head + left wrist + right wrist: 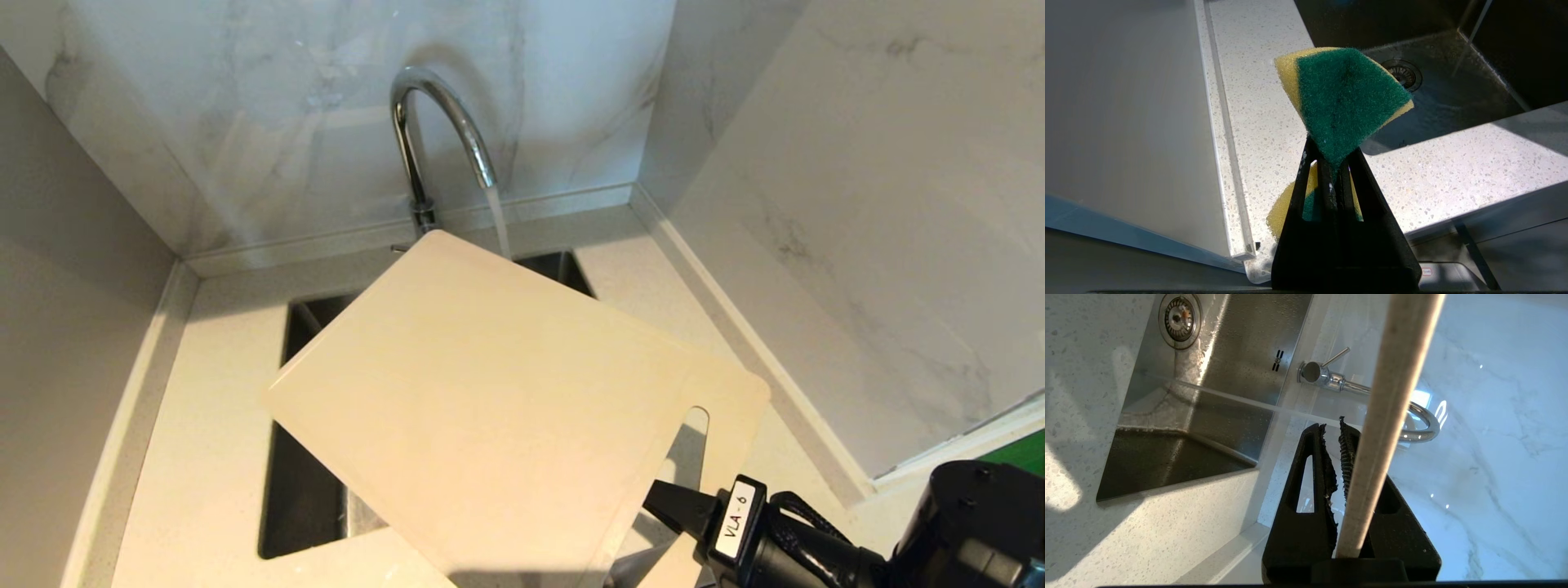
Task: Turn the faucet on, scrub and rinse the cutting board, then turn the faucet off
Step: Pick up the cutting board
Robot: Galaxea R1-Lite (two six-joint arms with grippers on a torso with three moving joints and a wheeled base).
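Water already ran from the faucet (pixel 441 122) at 12 o'clock, so step 1 looked done. The right gripper (pixel 678 510), at 5 o'clock, was clamped on the cutting board (pixel 490 392), holding it tilted over the sink (pixel 302 490) with its far edge near the stream. The left gripper (pixel 1331 163) pinched a sponge (pixel 1343 98) beside the sink, off the board. Scrubbing, rinsing and shutting off seemingly remained.

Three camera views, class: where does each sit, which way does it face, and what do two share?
Head view: high, looking down at the cutting board, running faucet; right hand shows.
Left wrist view: behind the left hand gripping a sponge, facing the countertop.
Right wrist view: behind the right hand, along the board's edge.
Shared: the sink.
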